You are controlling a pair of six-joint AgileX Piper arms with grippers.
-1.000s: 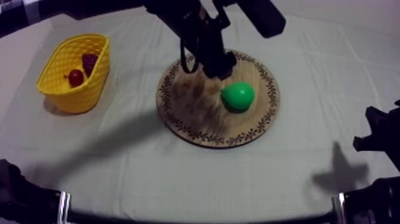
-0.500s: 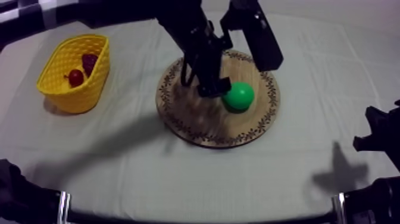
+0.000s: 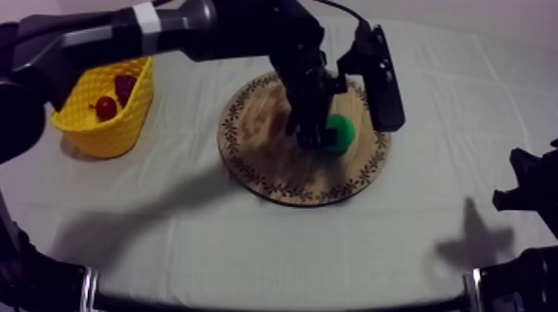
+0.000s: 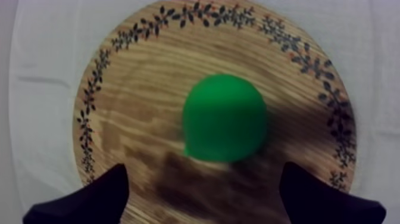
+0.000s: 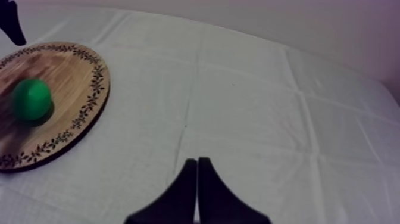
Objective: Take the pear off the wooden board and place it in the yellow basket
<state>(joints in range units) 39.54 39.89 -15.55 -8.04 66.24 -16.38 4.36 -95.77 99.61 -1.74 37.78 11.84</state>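
Note:
The green pear (image 3: 340, 133) lies on the right half of the round wooden board (image 3: 266, 158). My left gripper (image 3: 314, 136) hangs directly over the pear's left side and hides part of it. In the left wrist view the pear (image 4: 224, 125) sits on the board (image 4: 137, 89) just ahead of my left gripper (image 4: 205, 202), whose fingers (image 4: 89, 202) stand wide apart, open, with nothing between them. The yellow basket (image 3: 83, 124) stands at the far left. My right gripper (image 5: 196, 190) is shut on nothing, low at the right (image 3: 527, 191), with the pear (image 5: 31, 100) far off.
Inside the basket lie a small red fruit (image 3: 105, 108) and a dark bunch of grapes (image 3: 124, 85). My left arm (image 3: 166, 29) stretches from the upper left across the table above the basket. Bare cloth (image 3: 249, 241) spreads in front of the board.
My left gripper has moved down and to the right across the board and now covers part of the pear. Pear, basket and right arm have not moved.

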